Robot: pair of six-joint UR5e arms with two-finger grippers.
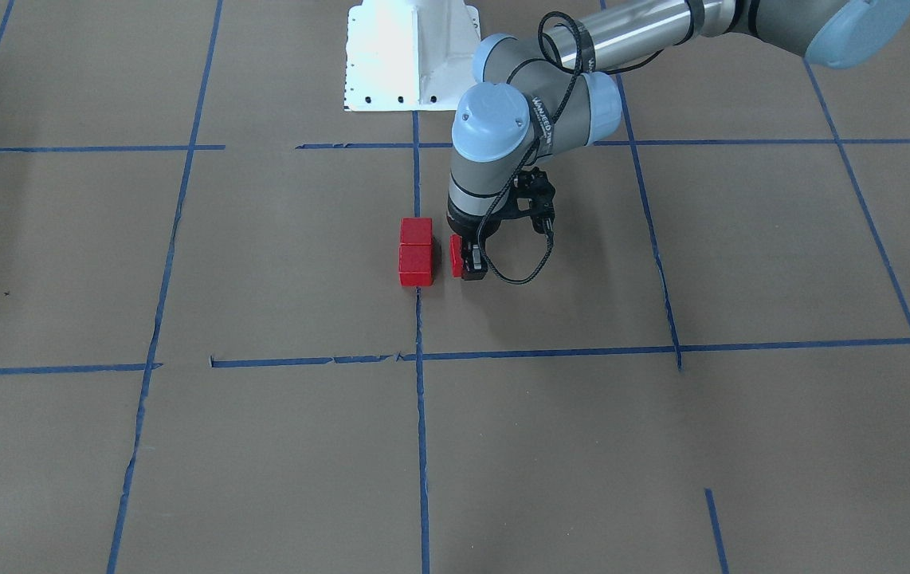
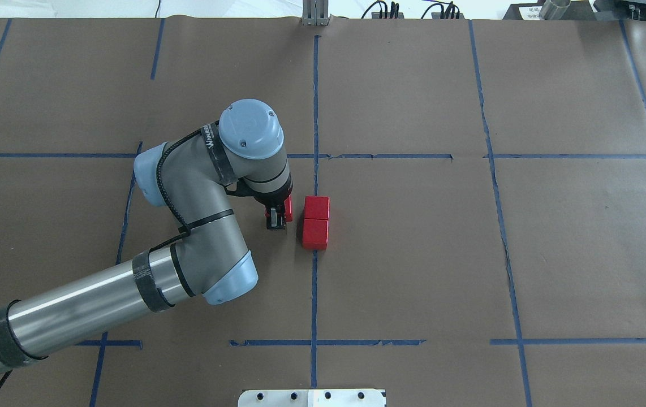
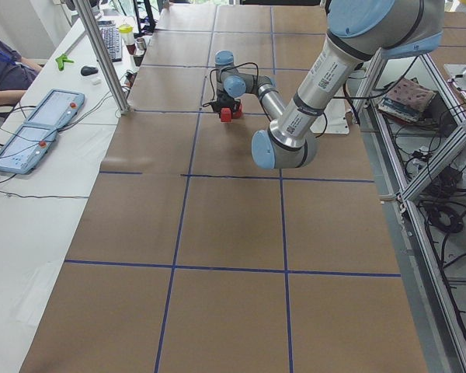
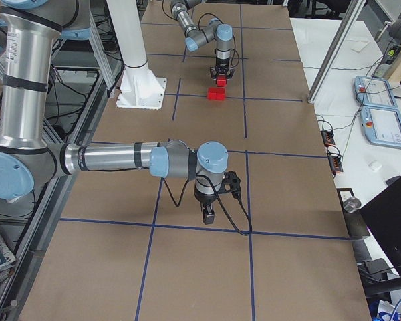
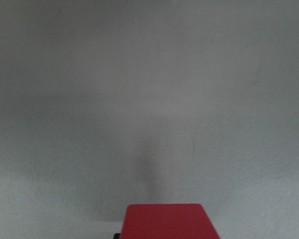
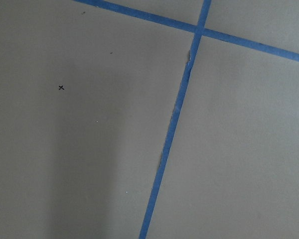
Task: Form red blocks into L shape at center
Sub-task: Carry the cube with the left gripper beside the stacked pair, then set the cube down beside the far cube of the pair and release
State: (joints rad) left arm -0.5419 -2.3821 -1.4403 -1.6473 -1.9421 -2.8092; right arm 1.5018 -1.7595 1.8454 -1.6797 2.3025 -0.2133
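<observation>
Two red blocks [image 2: 317,208] [image 2: 315,234] lie touching in a short row on the blue tape line [image 2: 314,186] of the center cell; they also show in the front view [image 1: 416,231] [image 1: 415,265]. My left gripper [image 2: 279,216] points down just beside the row's far end, apart from it by a narrow gap. It is shut on the third red block [image 1: 456,265], low over the paper. That block fills the bottom edge of the left wrist view [image 5: 164,221]. My right gripper [image 4: 208,215] shows only in the exterior right view, far from the blocks; I cannot tell its state.
The white robot base [image 1: 413,52] stands at the table's edge behind the center cell. The brown paper [image 6: 89,124] under the right wrist shows only blue tape lines. An operator's desk with pendants [image 3: 39,132] lies beyond the table's far side.
</observation>
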